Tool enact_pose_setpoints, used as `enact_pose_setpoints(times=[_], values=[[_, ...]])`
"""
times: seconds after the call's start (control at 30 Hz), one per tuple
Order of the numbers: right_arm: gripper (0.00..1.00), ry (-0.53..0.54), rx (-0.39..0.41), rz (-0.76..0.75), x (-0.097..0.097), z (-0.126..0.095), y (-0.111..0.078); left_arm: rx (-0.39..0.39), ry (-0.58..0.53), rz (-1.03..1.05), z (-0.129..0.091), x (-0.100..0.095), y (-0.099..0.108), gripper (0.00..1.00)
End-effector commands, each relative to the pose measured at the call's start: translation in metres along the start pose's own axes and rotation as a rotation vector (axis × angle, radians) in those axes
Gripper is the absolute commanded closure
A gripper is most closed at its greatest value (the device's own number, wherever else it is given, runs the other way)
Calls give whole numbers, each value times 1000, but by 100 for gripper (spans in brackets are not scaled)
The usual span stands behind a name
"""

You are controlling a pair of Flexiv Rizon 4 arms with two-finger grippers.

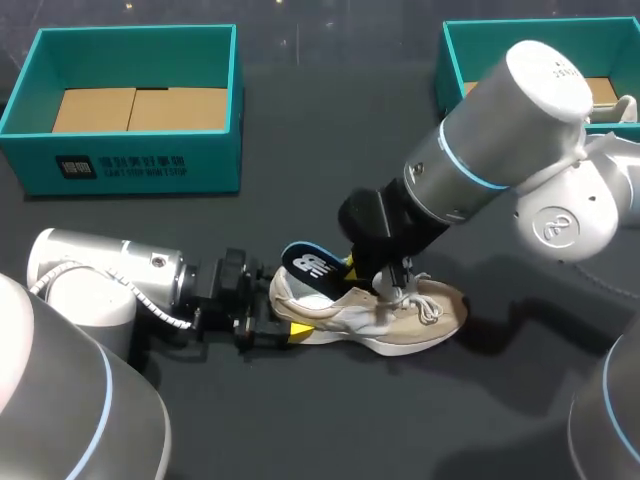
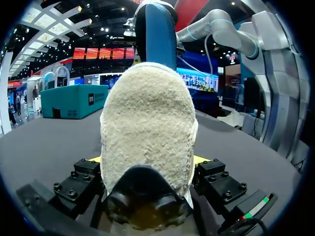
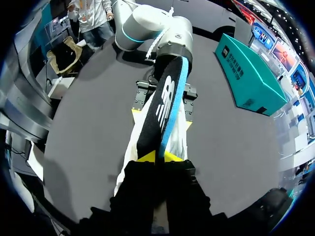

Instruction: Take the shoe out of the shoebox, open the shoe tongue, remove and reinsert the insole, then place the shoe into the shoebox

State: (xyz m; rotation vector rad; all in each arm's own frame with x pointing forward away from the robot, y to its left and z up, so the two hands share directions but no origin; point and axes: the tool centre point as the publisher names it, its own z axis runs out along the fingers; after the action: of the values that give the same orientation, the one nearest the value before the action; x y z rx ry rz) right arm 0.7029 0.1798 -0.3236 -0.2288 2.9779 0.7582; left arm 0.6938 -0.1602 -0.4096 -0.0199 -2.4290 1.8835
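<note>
A beige and white sneaker point(image 1: 385, 315) lies on the dark table, toe pointing right. My left gripper point(image 1: 285, 326) comes in from the left with its fingers on both sides of the heel point(image 2: 147, 128), holding the shoe. My right gripper point(image 1: 378, 278) hangs over the shoe's opening, shut on a black insole with a blue edge point(image 1: 308, 266). The insole point(image 3: 162, 105) sticks out past the heel, clamped between the right gripper's yellow tips point(image 3: 158, 157). It rises blue behind the heel in the left wrist view point(image 2: 156, 34).
A teal shoebox point(image 1: 130, 165) with a cardboard floor stands at the back left. A second teal box point(image 1: 470, 40) sits at the back right, partly hidden by my right arm. Bare table lies in front of the shoe.
</note>
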Motion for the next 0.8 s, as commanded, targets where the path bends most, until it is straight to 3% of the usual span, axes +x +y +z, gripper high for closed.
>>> enact_pose_setpoints(times=[0.03,0.4,0.47,0.53,0.8], values=[[100,28,21,-5,-10,9,18,-2,-1,0,2,1,1,100],[99,92,8,-6,-16,19,41,-2,-1,0,2,1,1,100],[74,97,1,16,-16,20,40,-2,-1,0,2,1,1,100],[62,99,-8,39,-16,20,38,-2,-1,0,2,1,1,100],[58,145,-74,151,-15,12,31,-2,-1,0,2,1,1,100]])
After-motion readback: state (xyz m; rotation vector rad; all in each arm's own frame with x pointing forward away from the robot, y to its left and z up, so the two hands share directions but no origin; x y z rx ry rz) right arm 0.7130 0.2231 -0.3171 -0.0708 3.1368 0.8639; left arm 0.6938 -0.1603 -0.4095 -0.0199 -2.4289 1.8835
